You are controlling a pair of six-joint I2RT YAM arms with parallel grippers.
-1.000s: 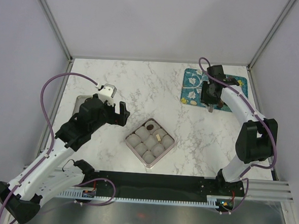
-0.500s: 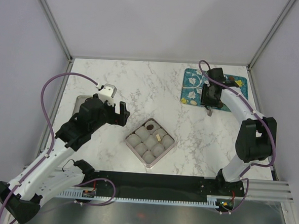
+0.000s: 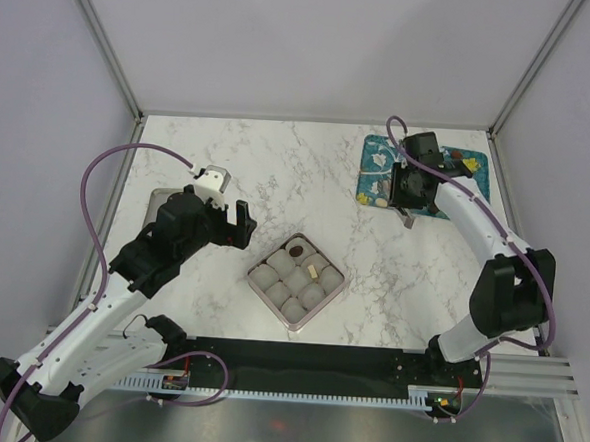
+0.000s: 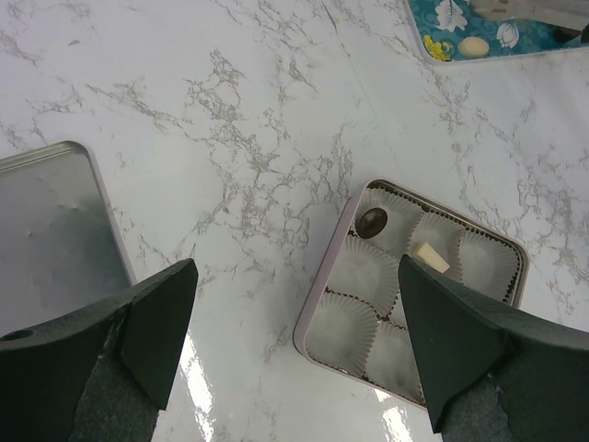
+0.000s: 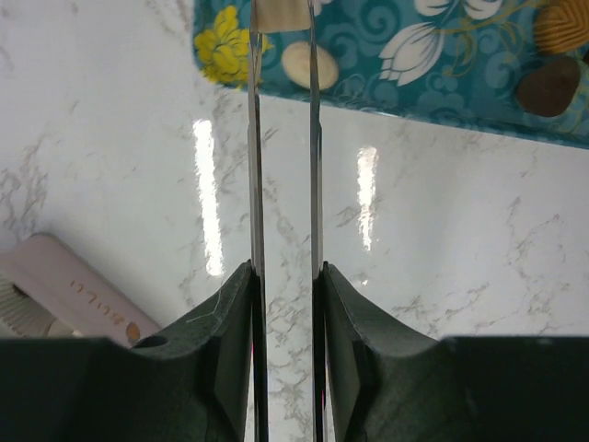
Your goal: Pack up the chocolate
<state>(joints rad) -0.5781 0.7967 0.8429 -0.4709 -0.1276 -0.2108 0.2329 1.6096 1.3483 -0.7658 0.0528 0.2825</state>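
A pink tray point(image 3: 259, 270) of pale paper cups sits mid-table. It holds one dark brown chocolate point(image 3: 296, 249) and one cream chocolate point(image 3: 314, 272), also seen in the left wrist view as the dark piece point(image 4: 372, 222) and the cream piece point(image 4: 430, 257). My right gripper point(image 3: 407, 210) hovers at the near-left edge of the teal mat point(image 3: 379, 158). Its fingers are shut on metal tongs, with a tan-cream chocolate point(image 5: 280, 18) between the tips. On the mat lie a cream oval point(image 5: 310, 64), a brown piece point(image 5: 548, 85) and a tan piece point(image 5: 561, 28). My left gripper point(image 3: 241, 223) point(image 4: 294, 341) is open and empty, left of the tray.
A grey metal lid point(image 4: 55, 230) lies at the left, partly under my left arm point(image 3: 161, 205). The tray's pink rim shows in the right wrist view point(image 5: 78, 293). Frame posts and grey walls bound the table.
My right gripper has shifted a little to the left along the mat's near edge. My left arm and the tray have not moved.
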